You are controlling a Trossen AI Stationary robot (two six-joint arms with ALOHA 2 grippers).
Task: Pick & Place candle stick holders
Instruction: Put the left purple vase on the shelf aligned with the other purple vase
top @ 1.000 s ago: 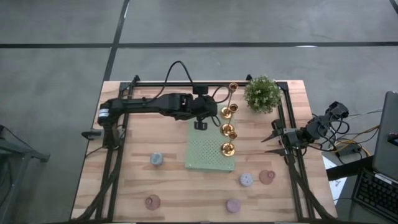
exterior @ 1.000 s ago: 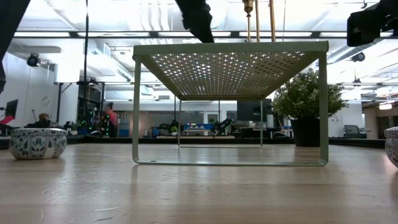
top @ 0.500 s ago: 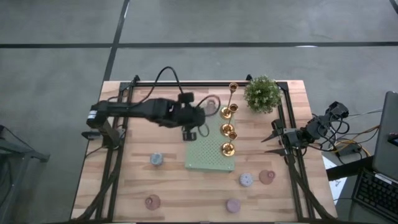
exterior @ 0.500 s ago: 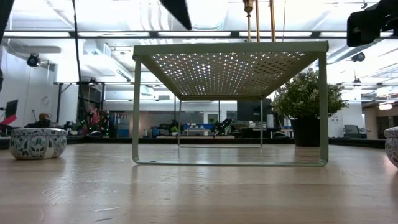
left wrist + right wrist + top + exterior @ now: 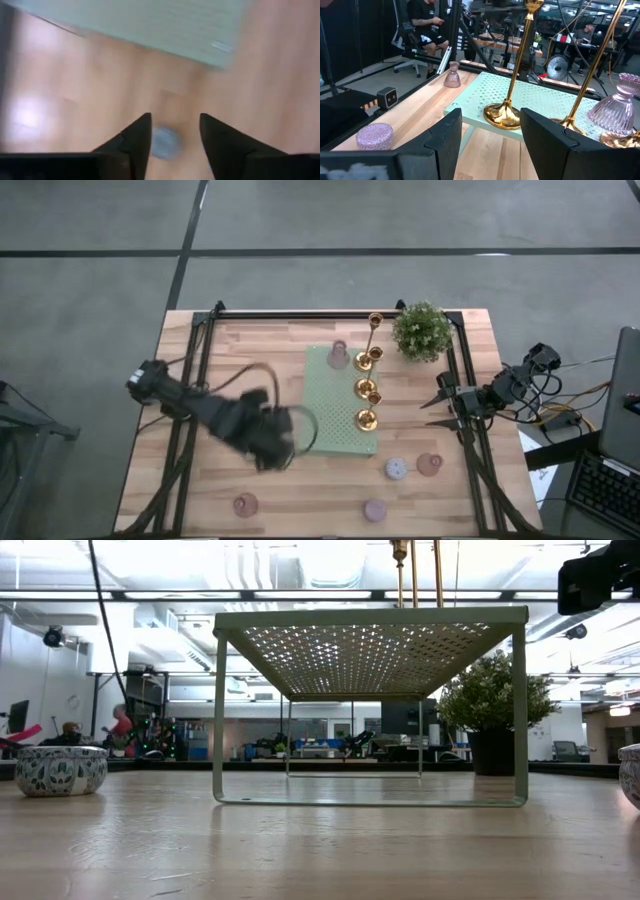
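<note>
Sweeping fast over the bare wooden table [image 5: 200,350], left gripper [image 5: 172,145] with fingers parted: small round blue-grey cup-like holder [image 5: 164,142] framed between the fingertips, below them, untouched, just beside the pale green perforated stand [image 5: 340,405]. Right gripper [image 5: 487,132] waiting open at the table's right edge.

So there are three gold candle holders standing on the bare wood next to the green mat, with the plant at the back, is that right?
Not quite. The gold candle holders stand on the green mat itself, along its right side, not on bare wood; the high view shows it. The plant is at the back.
</note>
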